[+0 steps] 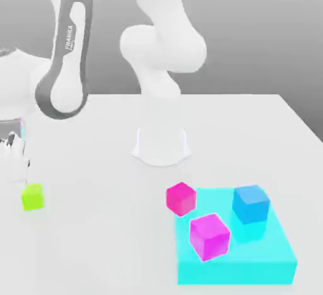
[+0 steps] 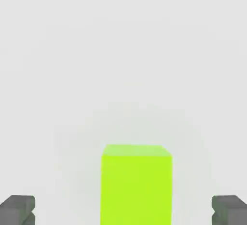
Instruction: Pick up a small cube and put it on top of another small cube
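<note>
1. Grey fingertips (image 2: 18, 209) stand spread wide in the hand view, one on each side of the lime-green cube (image 2: 136, 184), with bare table between each tip and the cube's faces; nothing is grasped.
2. Midway between those tips, the gripper (image 2: 123, 210) is lined up over the lime-green cube, which sits on the white table (image 2: 123, 50) and is not lifted.
3. Seen from the exterior view, the gripper (image 1: 14, 161) hangs at the far left edge, just above and beside the lime-green cube (image 1: 32, 197), which rests alone on the table (image 1: 94, 249).
4. White arm links (image 1: 63, 60) lean from the base (image 1: 161, 145) at the table's middle out toward the exterior view's left.
5. Well apart, toward the exterior view's right, the hot-pink cube (image 1: 180, 198) sits on the table touching the far-left corner of a flat cyan slab (image 1: 252, 265).
6. On that slab stand a larger magenta-purple cube (image 1: 209, 236) and a larger blue cube (image 1: 251, 204), near each other but apart.
</note>
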